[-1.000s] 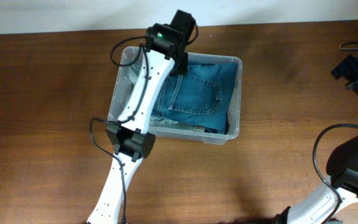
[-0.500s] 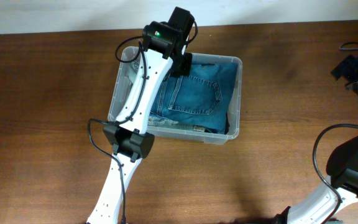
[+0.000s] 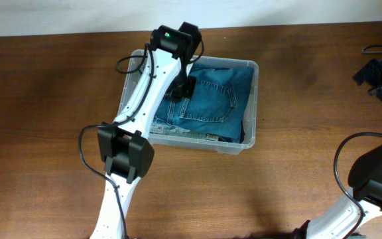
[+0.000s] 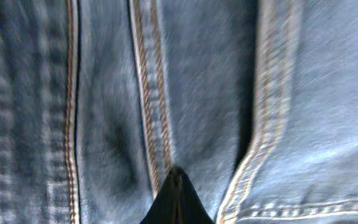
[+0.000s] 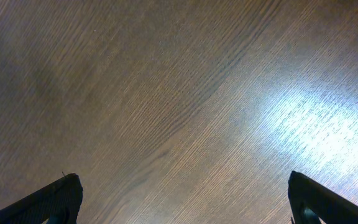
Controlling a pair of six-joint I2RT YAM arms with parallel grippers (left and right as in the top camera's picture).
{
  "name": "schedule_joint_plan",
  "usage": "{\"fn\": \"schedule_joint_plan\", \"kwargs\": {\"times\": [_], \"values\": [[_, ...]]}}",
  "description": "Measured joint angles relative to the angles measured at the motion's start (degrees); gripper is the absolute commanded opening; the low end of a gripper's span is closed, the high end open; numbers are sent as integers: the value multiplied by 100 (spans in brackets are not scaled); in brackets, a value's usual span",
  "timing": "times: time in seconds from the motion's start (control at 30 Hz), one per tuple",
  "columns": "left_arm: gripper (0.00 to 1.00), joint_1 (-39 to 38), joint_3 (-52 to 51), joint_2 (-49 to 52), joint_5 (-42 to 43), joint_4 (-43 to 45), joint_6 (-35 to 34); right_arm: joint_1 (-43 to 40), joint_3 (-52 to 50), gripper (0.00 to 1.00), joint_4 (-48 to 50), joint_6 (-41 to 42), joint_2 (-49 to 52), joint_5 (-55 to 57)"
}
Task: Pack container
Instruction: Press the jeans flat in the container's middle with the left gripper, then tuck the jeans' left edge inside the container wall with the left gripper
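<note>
The container (image 3: pixel 253 109), a clear plastic bin, stands at the table's far middle with folded blue jeans (image 3: pixel 212 99) lying in it. My left arm reaches over the bin's left side. Its gripper (image 3: pixel 180 87) points down onto the left part of the jeans. In the left wrist view the gripper (image 4: pixel 176 186) is shut, its dark tips pressed together against the denim (image 4: pixel 104 112) beside an orange-stitched seam, with no cloth between them. My right gripper (image 5: pixel 185 202) stands wide open above bare wood, with nothing between its fingers (image 5: pixel 58 199).
A pale patterned cloth (image 3: pixel 178 132) shows under the jeans along the bin's front wall. My right gripper and its cables (image 3: pixel 379 74) hang at the right table edge. The right arm's base (image 3: pixel 377 176) sits at the lower right.
The left arm's elbow has swung left and toward the front. Its gripper has moved toward the front over the jeans. The right arm has not moved.
</note>
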Motion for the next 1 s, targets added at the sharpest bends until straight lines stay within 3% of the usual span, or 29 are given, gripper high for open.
{"fn": "schedule_joint_plan", "kwargs": {"times": [0.1, 0.33, 0.7, 0.83, 0.9, 1.0], "values": [[1, 50, -483, -50, -20, 107, -2, 0, 0, 98, 0, 0, 0, 0], [1, 109, -1902, -442, -15, 1255, -4, 0, 0, 98, -2, -4, 0, 0], [1, 107, -1611, -496, -197, 1276, -7, 0, 0, 98, -2, -4, 0, 0], [20, 129, -1154, -577, -531, 1425, -76, 0, 0, 98, 0, -2, 0, 0], [43, 155, -1016, -723, -782, 1412, -177, -2, 0, 98, 0, -2, 0, 0], [69, 240, -903, -984, -1119, 1281, -273, 0, 0, 98, -2, -2, 0, 0]]}}
